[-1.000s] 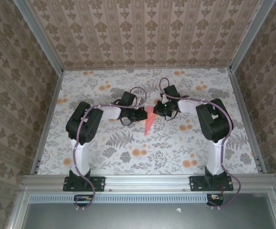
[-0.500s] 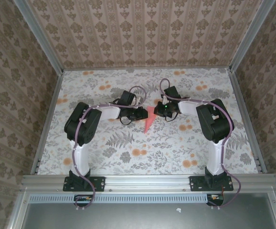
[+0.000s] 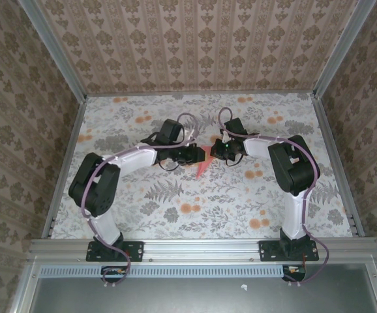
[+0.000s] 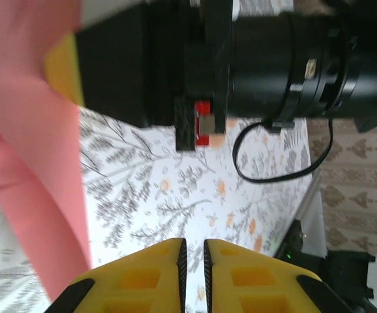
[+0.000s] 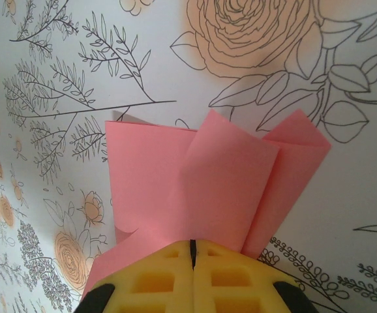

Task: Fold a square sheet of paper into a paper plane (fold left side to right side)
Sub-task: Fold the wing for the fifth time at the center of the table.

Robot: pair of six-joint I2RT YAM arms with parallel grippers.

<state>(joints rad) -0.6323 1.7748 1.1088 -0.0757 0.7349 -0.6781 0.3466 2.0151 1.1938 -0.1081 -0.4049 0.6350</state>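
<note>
Two robot arms meet at the centre of the top view, over a flower-printed counter [image 3: 143, 208]. Between them lies the pink paper [image 3: 203, 167], a narrow triangle with its tip pointing to the bottom of the frame.

In the right wrist view the yellow right fingers [image 5: 201, 257] are pressed together at the bottom centre. They pinch the near edge of the pink paper [image 5: 208, 176], whose two loose flaps stand up uncreased and overlap above a flat layer.

In the left wrist view the left fingers [image 4: 175, 261] sit at the bottom edge, parted by a narrow slit with nothing between them. The pink paper [image 4: 38, 169] hangs down the left side of that frame, beside them.

Likely risks:
- The flaps look springy, so they could fall open if the pinch lets go before a crease is pressed.
- A push from the left fingers against the single pinch could drag, buckle or tear the thin paper, or set the fold crooked.
- The two wrists are very near each other and might collide.

Nothing here serves as a container, and the paper rests straight on the counter.
</note>
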